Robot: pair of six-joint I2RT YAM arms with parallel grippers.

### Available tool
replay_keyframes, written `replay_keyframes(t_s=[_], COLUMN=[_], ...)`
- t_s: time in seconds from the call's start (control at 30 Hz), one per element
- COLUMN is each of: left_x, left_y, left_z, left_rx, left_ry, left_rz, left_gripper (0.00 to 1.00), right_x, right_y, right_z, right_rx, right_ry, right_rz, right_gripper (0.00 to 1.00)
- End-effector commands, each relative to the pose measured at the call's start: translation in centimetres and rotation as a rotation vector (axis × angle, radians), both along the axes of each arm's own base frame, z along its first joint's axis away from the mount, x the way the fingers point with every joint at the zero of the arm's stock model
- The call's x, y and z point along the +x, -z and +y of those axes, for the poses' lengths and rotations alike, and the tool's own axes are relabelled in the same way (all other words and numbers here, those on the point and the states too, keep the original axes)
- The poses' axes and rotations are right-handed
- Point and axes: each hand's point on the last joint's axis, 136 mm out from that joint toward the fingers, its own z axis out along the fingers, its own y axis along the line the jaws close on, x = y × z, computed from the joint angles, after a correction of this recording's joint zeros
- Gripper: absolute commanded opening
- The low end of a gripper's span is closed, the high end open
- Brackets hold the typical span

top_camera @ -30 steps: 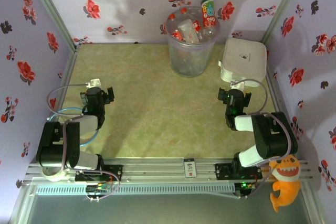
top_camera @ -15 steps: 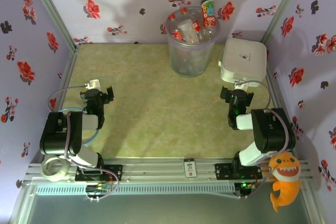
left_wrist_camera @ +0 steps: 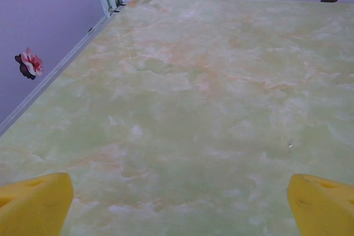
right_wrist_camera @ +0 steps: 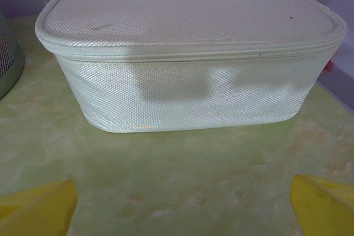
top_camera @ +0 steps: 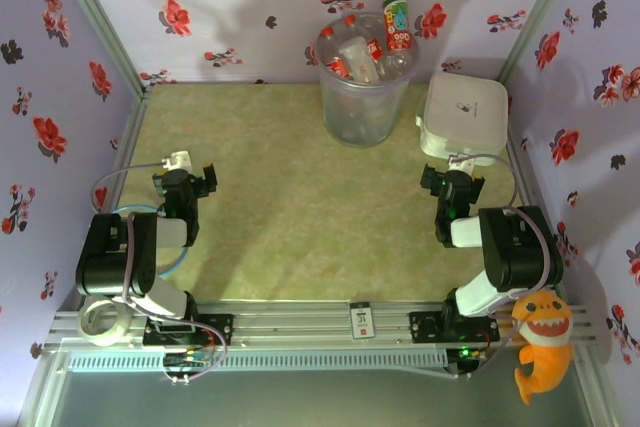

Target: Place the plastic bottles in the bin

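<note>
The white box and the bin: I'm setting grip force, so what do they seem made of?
The white box looks like woven fabric, matte with a slight sheen: a fine weave and a stitched seam show up close. The bin looks like smooth translucent plastic: bottles show through its wall.

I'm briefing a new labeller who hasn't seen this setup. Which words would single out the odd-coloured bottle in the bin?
Look to the far edge of the table, where a tall translucent bin stands heaped with plastic bottles. At its right rim one bottle pokes up above the rest. It alone has a blue-green label; its neighbours are clear with red.
</note>
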Motion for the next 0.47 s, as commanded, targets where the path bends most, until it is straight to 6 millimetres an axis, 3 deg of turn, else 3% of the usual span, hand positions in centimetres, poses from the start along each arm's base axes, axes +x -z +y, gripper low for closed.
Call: replay_keyframes(t_s=[0.0,0.43], left_x=[0.14,0.14], left_y=[-0.34,-0.38], left_z=[0.25,0.21], left_rx=[0.014,0.014], left_ry=[0.0,0.001], left_rz=[-0.022,-0.024], left_gripper=[1.0,1.0], right_x=[0.4,0.49], right_y=[-0.52,-0.51], right_z=[-0.28,-0.39], right_rx=[0.016,0.028], right_ry=[0.014,0.01], right_rz=[-0.021,-0.019], right_gripper=[0.99,0.99])
